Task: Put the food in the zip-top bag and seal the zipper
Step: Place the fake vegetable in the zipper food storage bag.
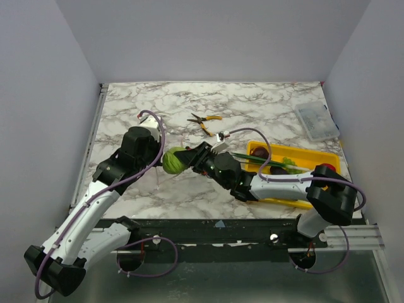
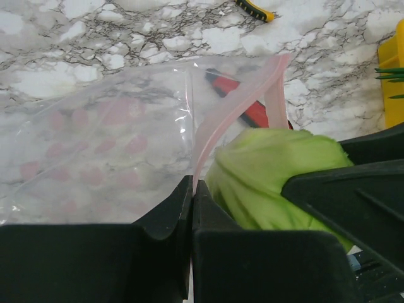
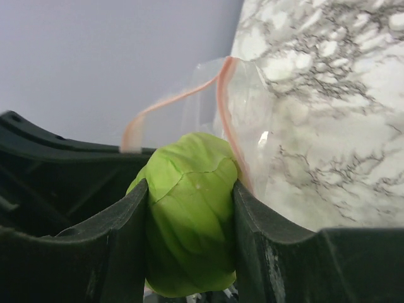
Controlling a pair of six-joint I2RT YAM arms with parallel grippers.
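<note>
My right gripper (image 1: 188, 158) is shut on the green leafy cabbage (image 1: 173, 160), which fills the gap between its fingers in the right wrist view (image 3: 189, 233). The cabbage sits at the open mouth of the clear zip-top bag (image 2: 95, 139). My left gripper (image 2: 191, 184) is shut on the bag's pinkish zipper strip (image 2: 233, 110) and holds the mouth edge up, just left of the cabbage (image 2: 271, 170). The bag (image 3: 259, 120) and zipper (image 3: 225, 113) rise behind the cabbage in the right wrist view. More food lies in the yellow tray (image 1: 325, 158).
A red-handled knife (image 2: 243, 101) shows through the bag on the marble. Yellow-handled pliers (image 1: 205, 121) lie at the back centre. A small clear box (image 1: 317, 122) stands at the back right. Spring onions (image 1: 255, 159) and dark round foods (image 1: 257, 151) are in the tray.
</note>
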